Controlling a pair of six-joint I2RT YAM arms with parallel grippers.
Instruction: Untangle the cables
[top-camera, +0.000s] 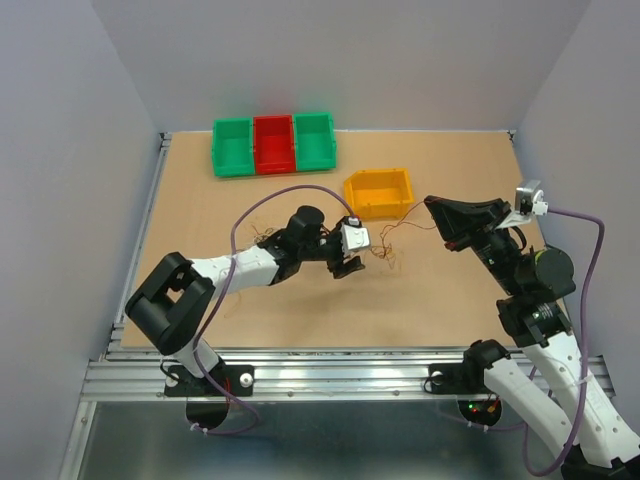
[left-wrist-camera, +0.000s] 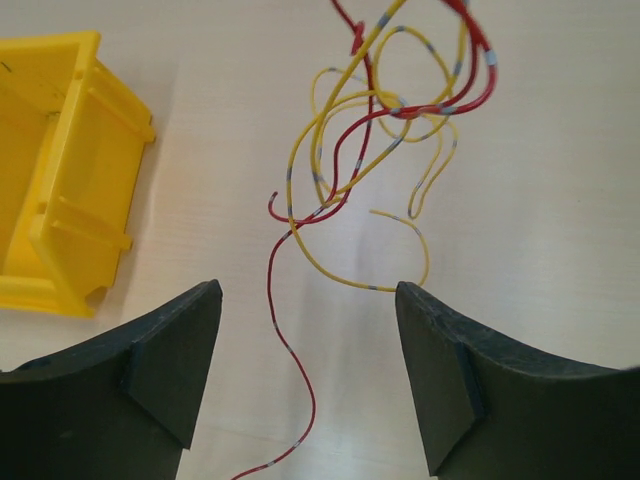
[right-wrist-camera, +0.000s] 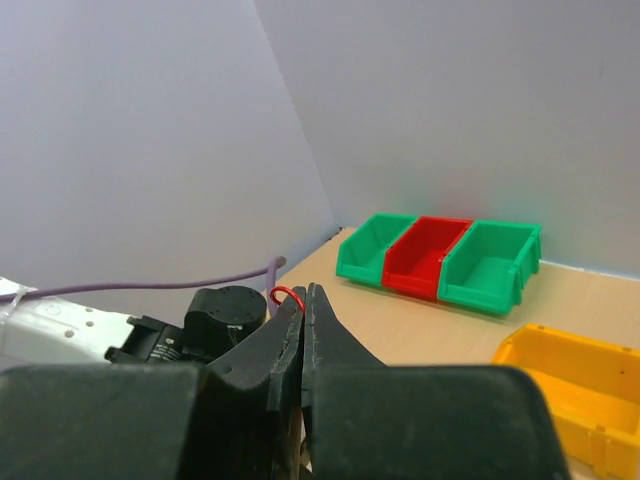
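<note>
A tangle of thin red and yellow cables (left-wrist-camera: 390, 110) lies on the table just ahead of my left gripper (left-wrist-camera: 308, 290), which is open and low. One red strand (left-wrist-camera: 285, 340) runs between its jaws, and a yellow strand touches the right fingertip (left-wrist-camera: 415, 295). In the top view the tangle (top-camera: 385, 250) lies right of my left gripper (top-camera: 348, 265). A red strand rises from it to my right gripper (top-camera: 431, 203), which is raised and shut on it. A small red loop (right-wrist-camera: 285, 293) sticks out at the right gripper's tip (right-wrist-camera: 305, 292).
A yellow bin (top-camera: 378, 192) stands just behind the tangle and shows in the left wrist view (left-wrist-camera: 60, 170). Two green bins (top-camera: 232, 146) (top-camera: 313, 140) with a red bin (top-camera: 273, 142) between them stand at the back. More thin wires (top-camera: 265, 237) lie behind the left arm.
</note>
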